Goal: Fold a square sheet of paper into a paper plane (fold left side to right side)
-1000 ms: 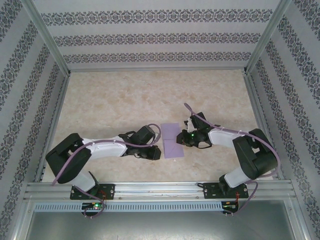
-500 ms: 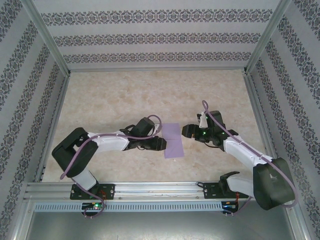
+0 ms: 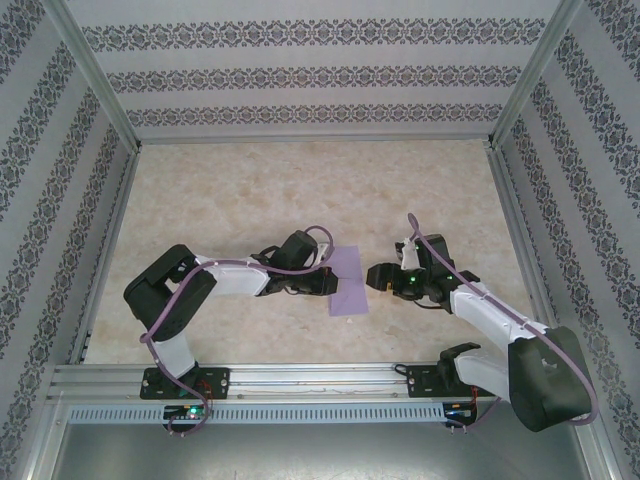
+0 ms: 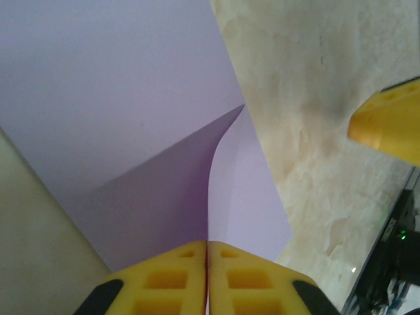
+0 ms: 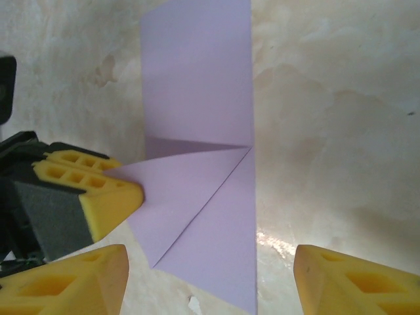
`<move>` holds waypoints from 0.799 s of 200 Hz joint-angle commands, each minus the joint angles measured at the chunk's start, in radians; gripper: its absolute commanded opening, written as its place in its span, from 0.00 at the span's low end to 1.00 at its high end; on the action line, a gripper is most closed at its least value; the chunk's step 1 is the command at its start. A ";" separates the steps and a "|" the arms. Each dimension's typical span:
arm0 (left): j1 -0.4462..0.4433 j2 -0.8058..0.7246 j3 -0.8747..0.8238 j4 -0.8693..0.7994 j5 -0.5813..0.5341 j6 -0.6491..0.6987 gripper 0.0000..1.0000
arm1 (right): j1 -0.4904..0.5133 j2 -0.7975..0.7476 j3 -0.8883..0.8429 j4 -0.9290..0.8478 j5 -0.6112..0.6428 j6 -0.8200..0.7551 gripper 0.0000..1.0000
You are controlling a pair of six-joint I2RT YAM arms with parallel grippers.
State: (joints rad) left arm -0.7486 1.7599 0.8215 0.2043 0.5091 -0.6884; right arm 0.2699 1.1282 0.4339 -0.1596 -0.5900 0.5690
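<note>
Where the sheet is found: the square sheet of paper [image 3: 346, 282] is laid on the marbled table [image 3: 250, 200], towards its front edge and between the two grippers. From above it is seen as a tall, narrow lavender strip.
Sheet shape: the long edge on the right is kept straight and flat. In the right wrist view a triangular flap is raised from the lower left part, with its point reaching that straight edge.
Left gripper: the left gripper [image 3: 328, 284] is placed at the strip's left edge, with its arm stretched low across the table.
Left gripper state: the yellow fingers [image 4: 174, 279] are pressed together, and the raised paper is pinched between them. A curved fold is seen running up from the pinch.
Right gripper: the right gripper [image 3: 376, 274] is held just beside the sheet's right edge, apart from it.
Right gripper state: its yellow fingertips [image 5: 72, 282] are spread wide, and the nearer end of the strip is framed between them in the wrist view. Whether the table is touched cannot be told.
Surroundings: the table is enclosed by patterned walls [image 3: 300, 80] and an aluminium frame [image 3: 320, 380].
</note>
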 commanded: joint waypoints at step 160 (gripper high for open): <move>0.003 -0.146 -0.216 0.319 -0.115 -0.109 0.02 | 0.109 0.276 0.028 0.487 -0.082 0.208 0.67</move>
State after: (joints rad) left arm -0.7486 1.6367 0.6277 0.4591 0.4095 -0.7757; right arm 0.3611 1.3666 0.4313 0.2363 -0.6933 0.7471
